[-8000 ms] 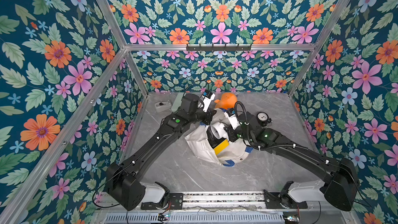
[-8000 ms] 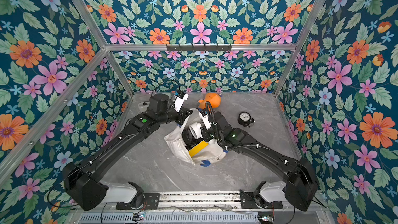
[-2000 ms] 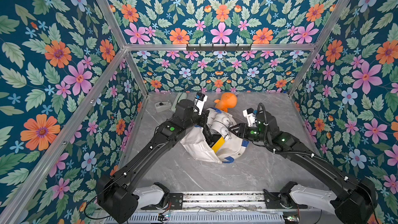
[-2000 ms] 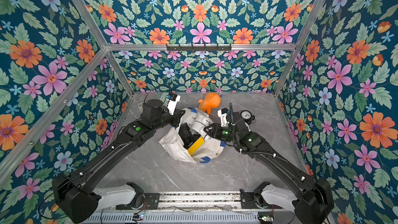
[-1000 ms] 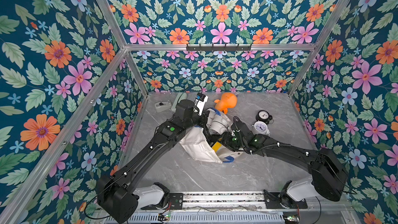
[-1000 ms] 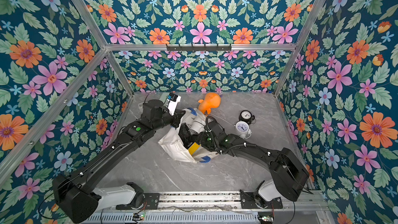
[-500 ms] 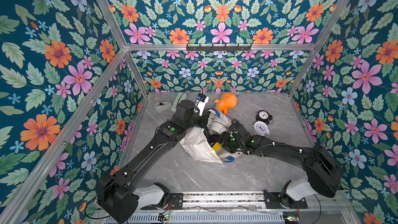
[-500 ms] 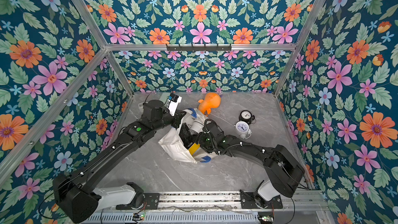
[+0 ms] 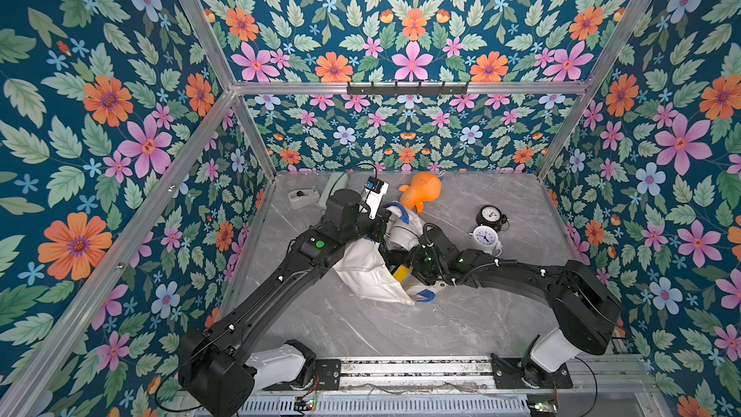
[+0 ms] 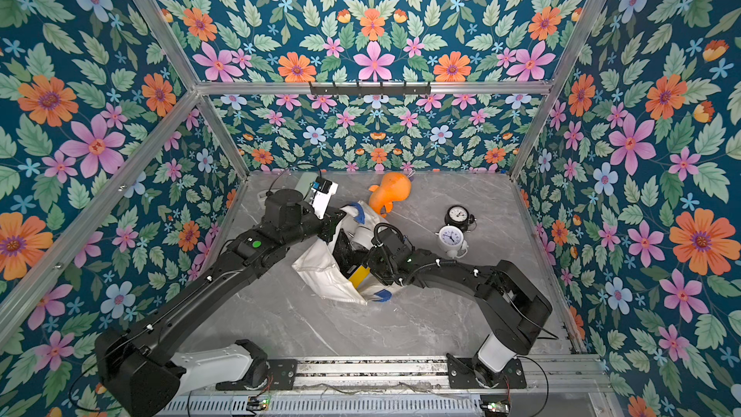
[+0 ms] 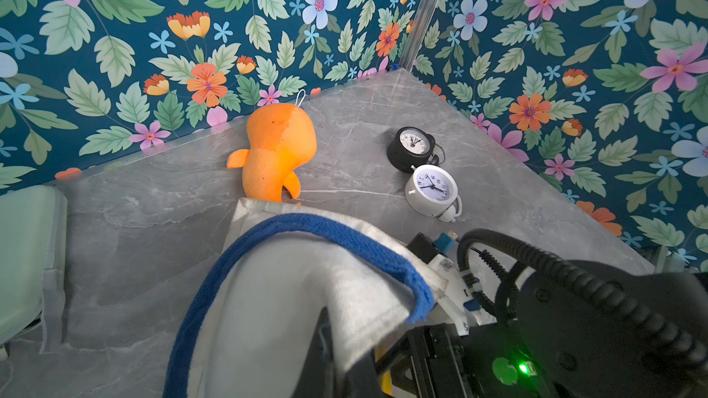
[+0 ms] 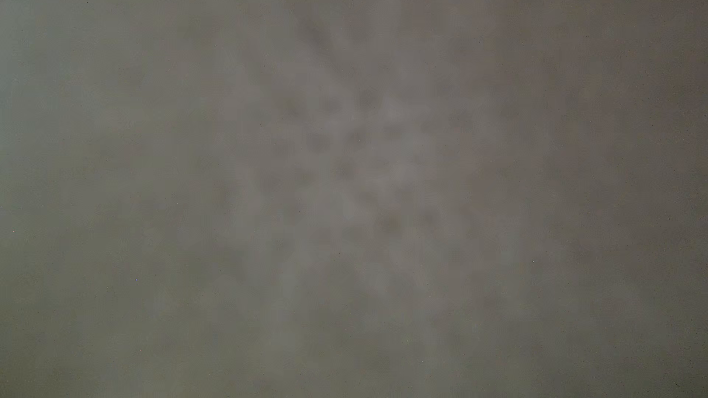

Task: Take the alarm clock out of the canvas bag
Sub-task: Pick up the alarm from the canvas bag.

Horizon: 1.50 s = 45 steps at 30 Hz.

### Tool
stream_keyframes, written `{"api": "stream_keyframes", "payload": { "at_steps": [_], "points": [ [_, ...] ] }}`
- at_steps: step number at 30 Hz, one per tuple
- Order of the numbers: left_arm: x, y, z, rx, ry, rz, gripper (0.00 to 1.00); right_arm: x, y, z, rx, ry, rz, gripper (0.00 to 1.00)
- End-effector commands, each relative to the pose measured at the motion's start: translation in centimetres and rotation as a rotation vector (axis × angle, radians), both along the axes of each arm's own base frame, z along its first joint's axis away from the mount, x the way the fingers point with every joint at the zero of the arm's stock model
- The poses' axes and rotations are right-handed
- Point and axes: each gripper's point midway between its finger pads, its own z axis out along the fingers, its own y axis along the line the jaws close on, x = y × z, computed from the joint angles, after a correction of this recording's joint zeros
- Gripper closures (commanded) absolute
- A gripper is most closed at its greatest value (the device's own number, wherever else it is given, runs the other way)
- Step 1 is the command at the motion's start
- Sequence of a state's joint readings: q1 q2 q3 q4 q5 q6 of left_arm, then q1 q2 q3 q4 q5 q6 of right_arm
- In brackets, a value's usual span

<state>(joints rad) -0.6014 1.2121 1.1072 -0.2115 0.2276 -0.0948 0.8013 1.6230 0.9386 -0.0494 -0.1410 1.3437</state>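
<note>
Left gripper (image 9: 384, 223): jaws clenched on the lifted rim of the off-white canvas bag (image 9: 363, 274) with blue strap handles, holding its mouth up and open.
Right gripper (image 10: 355, 253): sunk into the bag's mouth. The jaws are hidden by cloth, so released or grasping cannot be told, and its wrist view gives only a grey blur.
Blue strap handle (image 11: 306, 223): arches over the raised canvas, close to the left wrist camera.
Yellow flat item (image 9: 402, 272): inside the bag's mouth beside the right wrist; kind unclear.
White round alarm clock (image 9: 485, 236): already outside the bag, resting dial-up on the grey marble tabletop (image 9: 401, 330) near the right forearm; judged to be the task's clock.
Black round alarm clock (image 9: 491, 215): just beside the white one, farther back.
Orange plush toy (image 9: 421, 192): on the tabletop just behind the bag.
Risk, right arm: when it comes out, the jaws could snag cloth or a handle and drag the bag; the forearm could also knock the white clock.
Risk, left arm: if the rim slips from the pinch, the mouth would collapse over the right gripper.
Remaining, by judgement: bringing the right gripper clear of the bag.
</note>
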Motion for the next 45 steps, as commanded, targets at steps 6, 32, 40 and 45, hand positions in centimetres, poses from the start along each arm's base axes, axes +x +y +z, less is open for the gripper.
{"api": "stream_keyframes", "payload": {
  "at_steps": [6, 32, 40, 45],
  "points": [
    [0.7, 0.0, 3.6, -0.076, -0.121, 0.02, 1.0, -0.3, -0.1, -2.5, -0.044, 0.114, -0.045, 0.42],
    [0.9, 0.1, 3.4, -0.075, -0.115, 0.031, 1.0, 2.4, 0.0, 0.4, 0.025, -0.009, -0.039, 0.77],
    [1.5, 0.7, 3.2, -0.066, -0.123, 0.079, 1.0, 2.4, -1.0, 3.2, -0.007, -0.089, 0.015, 0.8],
    [1.7, 0.7, 3.0, -0.06, -0.121, 0.087, 1.0, 2.2, -2.3, 4.8, -0.051, -0.141, 0.029, 0.8]
  ]
}}
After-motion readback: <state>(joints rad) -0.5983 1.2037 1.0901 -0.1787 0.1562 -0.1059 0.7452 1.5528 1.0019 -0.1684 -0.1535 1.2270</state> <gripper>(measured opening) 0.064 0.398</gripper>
